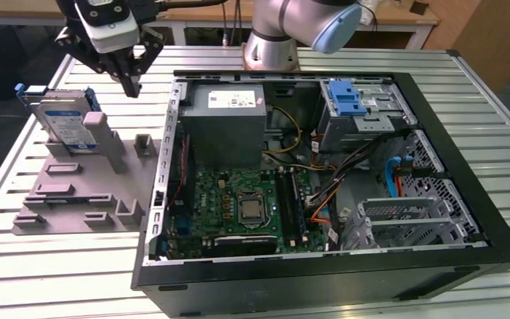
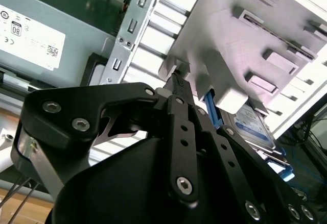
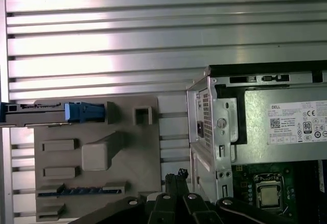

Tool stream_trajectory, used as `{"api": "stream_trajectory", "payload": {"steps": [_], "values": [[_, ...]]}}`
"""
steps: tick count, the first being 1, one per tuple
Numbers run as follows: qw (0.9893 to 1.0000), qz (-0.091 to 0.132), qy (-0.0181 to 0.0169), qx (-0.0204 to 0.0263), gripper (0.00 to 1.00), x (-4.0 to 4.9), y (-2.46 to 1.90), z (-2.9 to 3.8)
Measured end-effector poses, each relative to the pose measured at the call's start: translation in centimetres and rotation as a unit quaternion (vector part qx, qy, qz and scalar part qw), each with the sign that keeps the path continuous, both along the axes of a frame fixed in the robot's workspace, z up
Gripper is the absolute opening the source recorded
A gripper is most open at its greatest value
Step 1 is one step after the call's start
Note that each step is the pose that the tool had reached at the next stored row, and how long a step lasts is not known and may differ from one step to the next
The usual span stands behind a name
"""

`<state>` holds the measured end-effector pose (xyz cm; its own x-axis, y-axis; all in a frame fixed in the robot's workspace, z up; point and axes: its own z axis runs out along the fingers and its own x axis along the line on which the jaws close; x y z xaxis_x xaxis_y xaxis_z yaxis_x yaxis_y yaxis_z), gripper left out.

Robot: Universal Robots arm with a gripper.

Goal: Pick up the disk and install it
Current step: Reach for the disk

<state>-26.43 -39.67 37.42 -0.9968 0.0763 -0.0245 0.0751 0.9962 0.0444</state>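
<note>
The disk (image 1: 64, 123) stands on edge in a grey holder (image 1: 69, 193) on the table, at the exterior view's left. It is silver with a blue-and-white label and a blue frame. In the first wrist view the disk (image 3: 41, 113) appears edge-on, and the second wrist view catches its label (image 2: 253, 124). My gripper (image 1: 133, 88) hangs above the table between the disk and the open computer case (image 1: 326, 166). It is higher than the disk and apart from it. Its black fingers (image 2: 176, 83) meet at the tips with nothing between them, as with the gripper (image 3: 179, 175) in the first wrist view.
The case lies open, with a grey power supply box (image 1: 224, 123) near its back wall. A drive bay with a blue latch (image 1: 348, 100) sits further to the exterior view's right. A metal drive cage (image 1: 406, 219) is at the case's front right. The arm's base (image 1: 273, 46) stands behind the case.
</note>
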Motion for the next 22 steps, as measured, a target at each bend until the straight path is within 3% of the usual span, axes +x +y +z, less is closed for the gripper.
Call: {"api": "stream_trajectory", "payload": {"steps": [8, 22], "values": [[1.0, 0.0, 0.0, 0.0, 0.11, -1.57, 0.85, -0.05], [1.0, 0.0, 0.0, 0.0, 0.11, -2.3, 0.87, -0.17]]}}
